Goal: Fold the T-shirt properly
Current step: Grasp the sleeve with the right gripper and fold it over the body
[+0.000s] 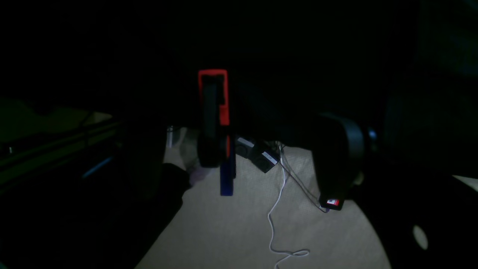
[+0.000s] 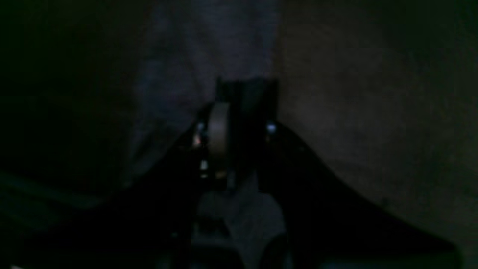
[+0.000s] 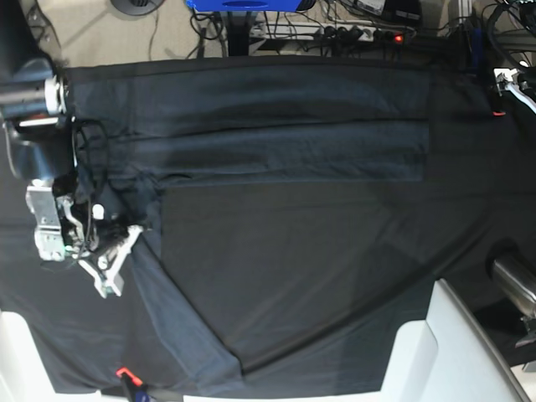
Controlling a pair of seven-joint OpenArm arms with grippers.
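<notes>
The slate-grey T-shirt lies spread on the black table cloth, with a long folded band across its far side. My right gripper sits low at the shirt's left edge, white fingers nearly closed. In the dim right wrist view its jaws are closing on grey fabric. My left gripper hangs off the table above beige floor, its red-framed finger and blue finger close together and empty. Only the left gripper and a metal part of the left arm show in the base view.
White panels stand at the front right and front left corners. Cables and a power strip lie beyond the far table edge. A white cable and black boxes are on the floor below the left gripper.
</notes>
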